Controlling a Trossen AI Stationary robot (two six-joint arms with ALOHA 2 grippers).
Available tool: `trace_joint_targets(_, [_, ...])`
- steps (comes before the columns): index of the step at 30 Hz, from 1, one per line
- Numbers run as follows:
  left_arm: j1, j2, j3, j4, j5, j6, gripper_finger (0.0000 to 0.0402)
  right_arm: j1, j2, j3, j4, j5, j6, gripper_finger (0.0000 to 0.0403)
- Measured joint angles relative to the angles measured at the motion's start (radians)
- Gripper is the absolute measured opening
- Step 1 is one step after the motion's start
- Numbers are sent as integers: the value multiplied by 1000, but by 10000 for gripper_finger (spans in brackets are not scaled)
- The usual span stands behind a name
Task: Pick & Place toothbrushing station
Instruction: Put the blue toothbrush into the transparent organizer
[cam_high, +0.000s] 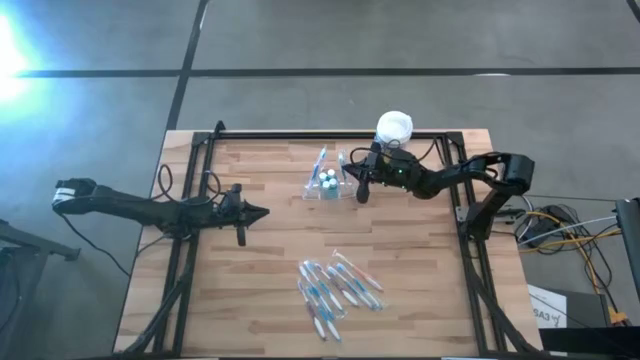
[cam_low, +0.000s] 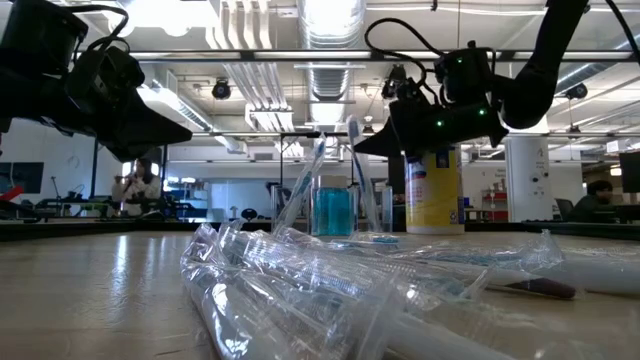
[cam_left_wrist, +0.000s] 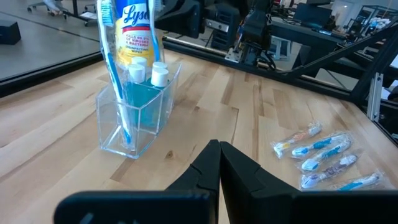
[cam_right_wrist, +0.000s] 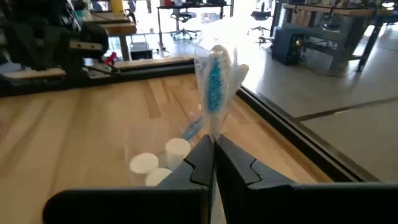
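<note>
The see-through plastic cup (cam_high: 325, 185) stands upright at the table's far middle. It holds white-capped tubes (cam_left_wrist: 158, 74) and a leaning blue toothbrush (cam_left_wrist: 115, 68). My right gripper (cam_right_wrist: 212, 146) reaches in from the right, just right of the cup (cam_low: 335, 210), shut on a wrapped blue toothbrush (cam_right_wrist: 214, 74). My left gripper (cam_high: 262, 212) hangs shut and empty over the table's left middle, clear of the cup. My right gripper pinches the wrapped toothbrush's neck (cam_right_wrist: 213, 121), just below the blue bristle head, between its two fingers. The fingers come nearly level from the table's right and lie across the brush. The brush stands upright, head above the fingers, its lower part (cam_low: 362, 200) going down into the cup.
A yellow canister with a white lid (cam_high: 393, 127) stands at the far edge, right behind my right gripper. A pile of wrapped toothbrushes (cam_high: 335, 285) lies on the near middle of the table. Black frame rails (cam_high: 330, 135) run along the table's edges.
</note>
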Motion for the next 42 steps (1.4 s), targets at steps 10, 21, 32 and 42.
trace_joint_targets(10, [0, 0, 0, -3, 0, -1, 10, -1, -50, 8, -118, 3, 64, 95])
trace_joint_targets(21, [0, 0, 0, -3, 0, -3, 10, -1, -388, 8, -361, 4, 46, 159])
trace_joint_targets(32, [0, 0, 0, -18, 5, -33, 10, 19, -1060, -73, -998, -81, 13, 103])
trace_joint_targets(42, [0, 3, 0, -17, -4, -18, 10, 44, -1474, -336, -1022, -81, 69, 13])
